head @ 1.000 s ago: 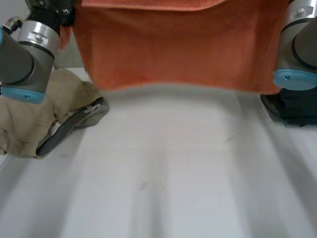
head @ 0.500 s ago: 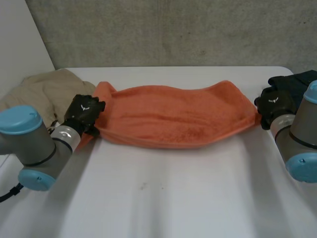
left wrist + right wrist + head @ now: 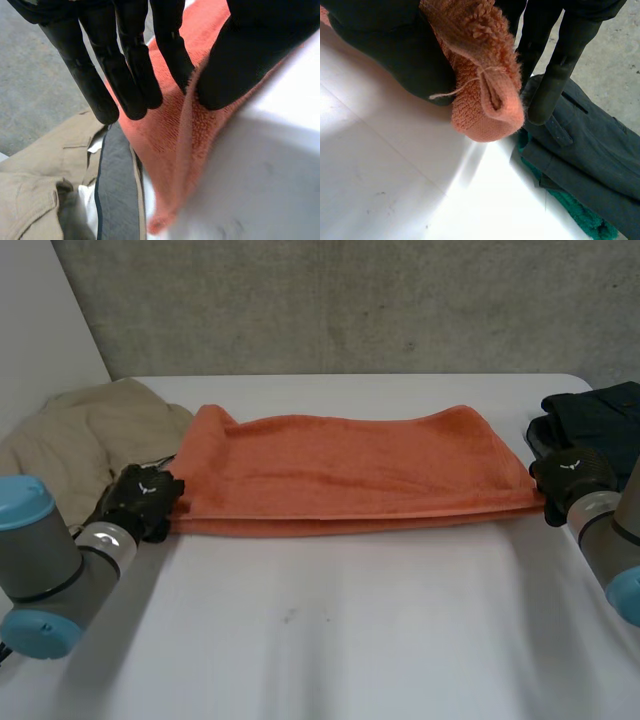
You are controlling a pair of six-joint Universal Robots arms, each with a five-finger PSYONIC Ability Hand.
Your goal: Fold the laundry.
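Orange towel, folded double, is laid flat on white table, toward 12 o'clock. Its corner at 8 o'clock is held pinched by left hand; corner at 4 o'clock is pinched likewise by right hand.

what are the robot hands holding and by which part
The towel: the left robot hand pinches its left corner, the right robot hand its right corner.

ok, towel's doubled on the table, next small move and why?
Probably open both hands and draw them back: the orange towel lies doubled and flat on the white table, with the left hand and right hand each pinching a near corner.
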